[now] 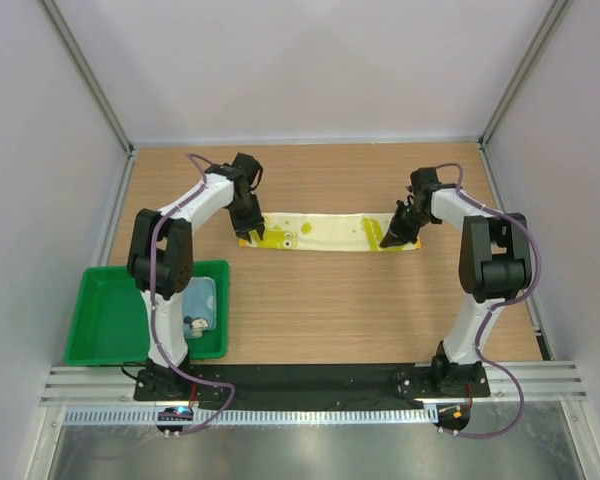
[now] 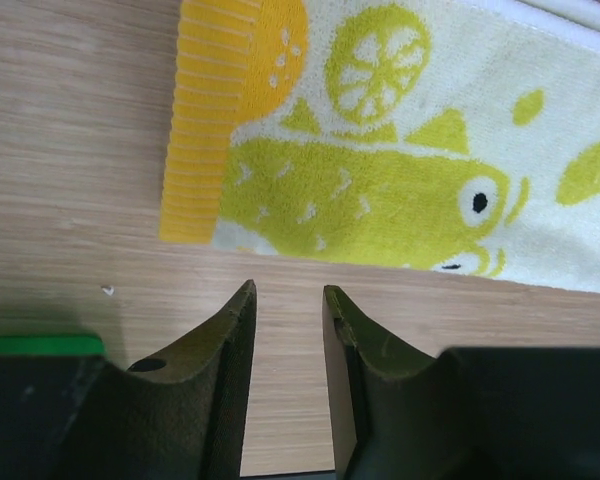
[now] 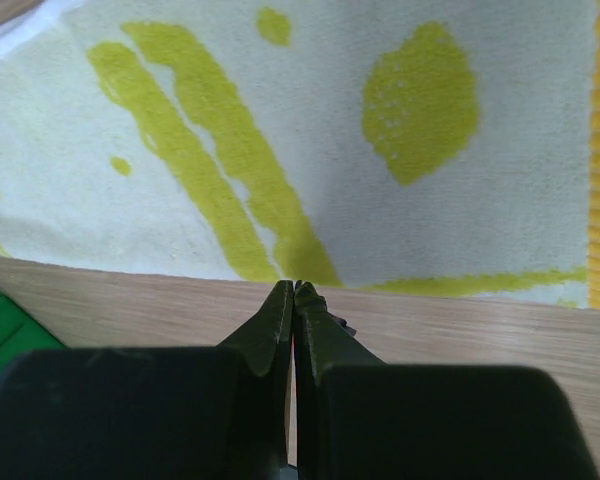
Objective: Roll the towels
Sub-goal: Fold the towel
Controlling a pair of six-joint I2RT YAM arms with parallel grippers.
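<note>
Lying flat and unrolled across the far middle of the wooden table [image 1: 360, 310] is one yellow-cream cloth towel with green and orange print [image 1: 330, 232], so its rolling is looking unstarted. One light blue cloth towel [image 1: 202, 305] is sitting in the one green plastic tray [image 1: 110, 315] at the near left corner; I cannot tell whether it is rolled. Grippers, two: the left gripper [image 2: 285, 295] is hovering with jaws apart and empty, just beside the towel's left end. The right gripper [image 3: 295, 287] is resting closed at the right end's near edge, any pinch unconfirmed.
</note>
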